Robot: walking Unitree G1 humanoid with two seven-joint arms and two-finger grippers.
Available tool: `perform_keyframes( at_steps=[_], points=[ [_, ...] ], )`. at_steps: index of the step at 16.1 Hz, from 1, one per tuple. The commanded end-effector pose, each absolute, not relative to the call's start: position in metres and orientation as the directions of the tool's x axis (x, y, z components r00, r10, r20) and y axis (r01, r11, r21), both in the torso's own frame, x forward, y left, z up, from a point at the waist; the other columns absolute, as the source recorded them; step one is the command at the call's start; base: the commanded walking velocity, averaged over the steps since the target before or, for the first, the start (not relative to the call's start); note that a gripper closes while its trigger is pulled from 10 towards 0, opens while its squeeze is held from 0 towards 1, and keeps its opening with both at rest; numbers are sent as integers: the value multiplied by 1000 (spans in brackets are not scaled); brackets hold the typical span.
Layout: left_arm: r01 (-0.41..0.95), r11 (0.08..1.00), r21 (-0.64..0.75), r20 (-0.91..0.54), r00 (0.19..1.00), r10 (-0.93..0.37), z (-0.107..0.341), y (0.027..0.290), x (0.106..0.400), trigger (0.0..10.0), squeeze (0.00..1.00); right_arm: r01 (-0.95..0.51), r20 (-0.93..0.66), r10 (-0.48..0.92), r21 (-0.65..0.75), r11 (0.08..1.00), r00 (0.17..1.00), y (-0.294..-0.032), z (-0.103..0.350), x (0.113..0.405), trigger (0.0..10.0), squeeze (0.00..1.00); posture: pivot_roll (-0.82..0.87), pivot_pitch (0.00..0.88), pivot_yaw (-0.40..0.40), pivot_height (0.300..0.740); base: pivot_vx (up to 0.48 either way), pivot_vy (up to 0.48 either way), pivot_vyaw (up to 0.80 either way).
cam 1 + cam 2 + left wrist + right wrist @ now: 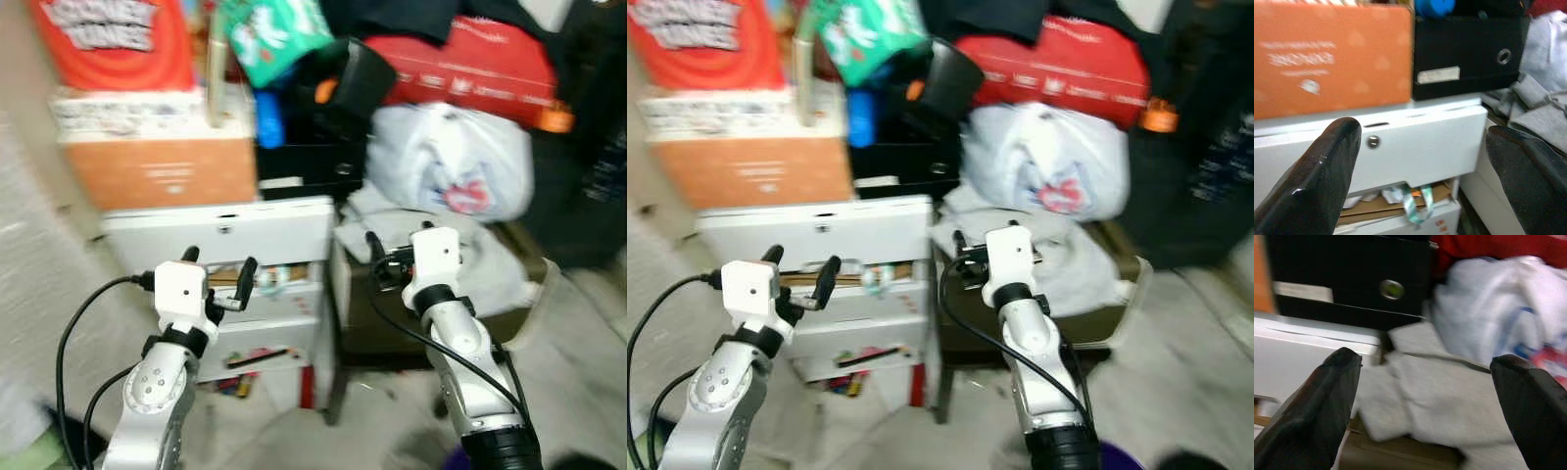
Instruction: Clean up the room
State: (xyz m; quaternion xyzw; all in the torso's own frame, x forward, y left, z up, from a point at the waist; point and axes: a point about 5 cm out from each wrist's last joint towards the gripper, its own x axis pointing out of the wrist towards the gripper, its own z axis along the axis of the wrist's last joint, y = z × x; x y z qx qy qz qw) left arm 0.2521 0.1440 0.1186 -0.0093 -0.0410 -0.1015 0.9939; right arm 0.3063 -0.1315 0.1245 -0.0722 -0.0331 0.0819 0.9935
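A white drawer unit [230,235] stands in front of me with its second drawer down pulled out, paper and cardboard showing inside [1400,200]. My left gripper [217,266] is held open just in front of that drawer. My right gripper [392,247] is open too, raised over a grey cloth [470,250] that lies on a dark low box [411,323]. A white plastic bag [451,162] sits behind the cloth. Both wrist views show empty space between the fingers.
An orange box [162,171] and a black box [309,162] sit on the drawer unit, with red items [470,64] and a green packet [269,34] piled above. Small bits lie on the floor under the unit [240,382]. Pale floor spreads at the right.
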Motion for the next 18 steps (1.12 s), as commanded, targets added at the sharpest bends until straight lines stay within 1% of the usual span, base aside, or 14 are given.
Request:
perform_keyframes(
  at_steps=[1,5,8,11,14,16,18],
  points=[
    [231,973,-9,90,969,-229,121,138,252,10000,0,-141,66,153,-158,977,986,-138,127,307,10000,0,-80,0,-44,740,0,0,800],
    [250,968,1,91,964,-249,122,136,250,10000,0,-138,67,150,-157,978,986,-138,128,306,10000,0,-81,0,-45,740,0,0,800],
    [250,967,41,96,963,-253,125,135,248,10000,0,-138,67,150,-157,978,986,-139,128,303,10000,0,-82,0,-42,740,0,0,798],
    [178,981,82,91,978,-185,127,147,244,10000,0,-138,63,149,-154,978,987,-137,125,304,10000,0,-71,0,-24,740,0,0,798],
    [162,983,90,73,983,-169,126,156,238,10000,0,-138,64,149,-146,980,987,-135,125,304,10000,0,-57,0,-21,740,0,0,794],
    [160,978,135,79,982,-171,126,161,239,10000,0,-138,63,149,-142,980,987,-135,125,303,10000,0,-55,0,-24,740,0,0,766],
    [142,980,137,77,985,-154,126,164,239,10000,0,-139,59,148,-143,980,987,-135,125,302,10000,0,-56,0,-26,740,0,0,697]
  ],
)
